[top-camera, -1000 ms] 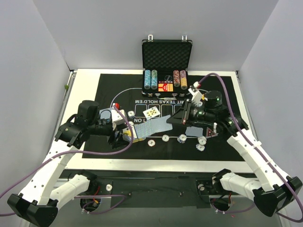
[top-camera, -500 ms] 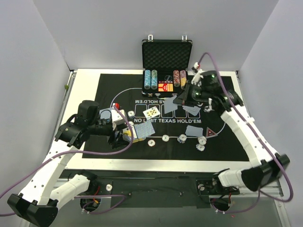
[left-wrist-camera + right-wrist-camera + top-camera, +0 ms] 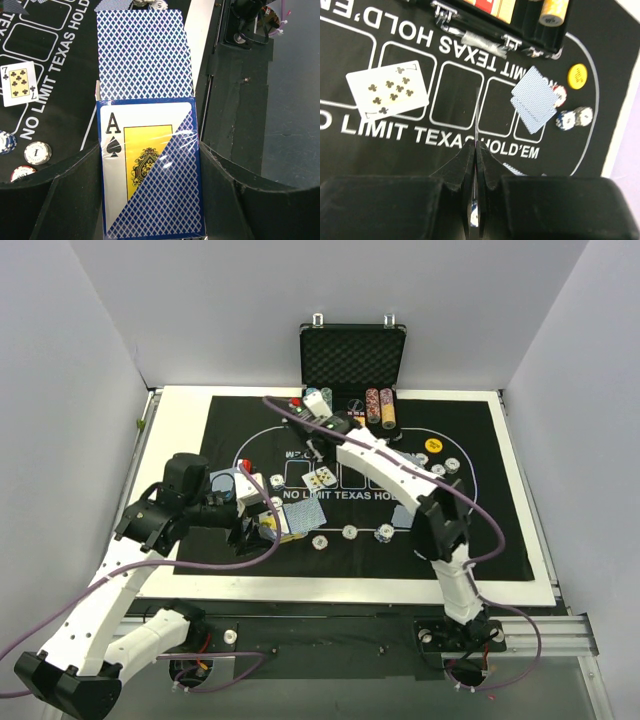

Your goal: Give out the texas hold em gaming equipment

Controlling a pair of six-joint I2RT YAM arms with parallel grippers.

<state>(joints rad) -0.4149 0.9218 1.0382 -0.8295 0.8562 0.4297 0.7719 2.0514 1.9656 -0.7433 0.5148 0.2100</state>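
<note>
Pretty big swing on the right side since half a second ago: was parked over the back right of the mat (image 3: 225, 425), now stretched diagonally across it with the right arm (image 3: 385, 465) ending by the left front of the case (image 3: 352, 360). Zero change on the left, same pose, and same printed box for the seven of clubs (image 3: 320, 477). Right gripper (image 3: 476, 147) pinched fully together on a thin card (image 3: 478, 115) seen edge-on, pointing out toward the middle printed box. Left gripper (image 3: 150, 150) clamped on the deck box (image 3: 150, 175), fingers (image 3: 70, 200) snug against both long sides, with a blue-backed card (image 3: 142, 50) poking out of the open end. Over by the last box on the right: small pile of face-down cards (image 3: 536, 100) touching a red chip (image 3: 560, 92), with a blue chip (image 3: 567, 120) and a grey chip (image 3: 583, 115) just beside and a yellow disc (image 3: 577, 75) near. Along the near side of the mat, a loose row of three more chips (image 3: 350, 532).
</note>
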